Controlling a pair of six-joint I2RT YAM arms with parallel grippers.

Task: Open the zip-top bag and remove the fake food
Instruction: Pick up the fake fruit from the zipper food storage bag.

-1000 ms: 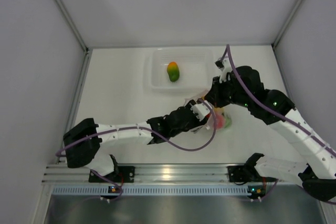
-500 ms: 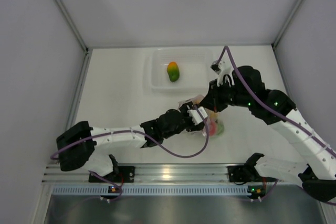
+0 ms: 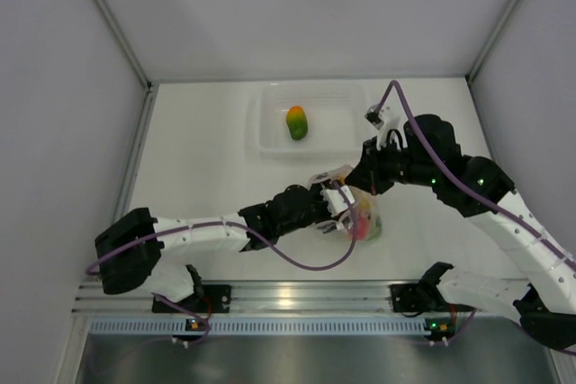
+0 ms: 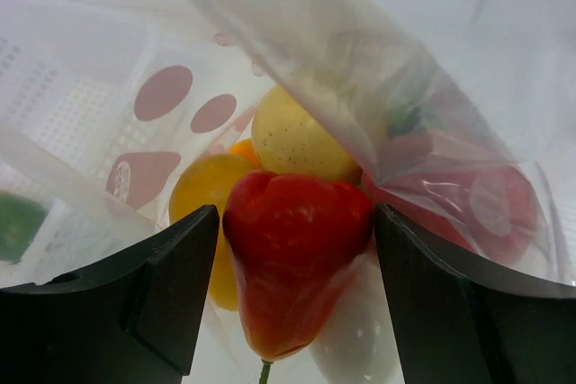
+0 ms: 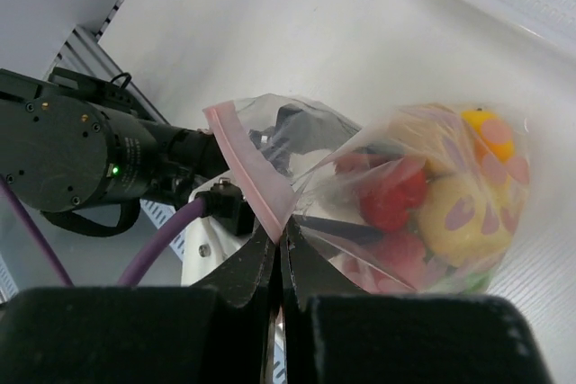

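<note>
- Several pieces of fake food (image 5: 423,195) sit bunched inside the zip-top bag (image 3: 367,220): a red pepper (image 4: 297,258) in front, a dimpled yellow fruit (image 4: 292,141) behind it, a yellow-orange piece (image 4: 200,191) to one side and a white piece (image 4: 355,334) low down. More red shapes show blurred through the plastic.
- The bag lies on the white table (image 3: 207,159) right of centre, between the two grippers and just in front of the clear tub (image 3: 270,137).
- Its pink zip strip (image 5: 252,173) is lifted and the mouth gapes.
- The right gripper (image 5: 281,240) has its fingers pressed together on the bag's edge at the pink strip, holding that side up.
- The left gripper (image 4: 297,218) reaches into the mouth with its jaws spread wide, one finger on each side of the red pepper. Whether they press on it cannot be told.
- In the tub lies one orange-and-green fruit (image 3: 296,122), well apart from the bag.
</note>
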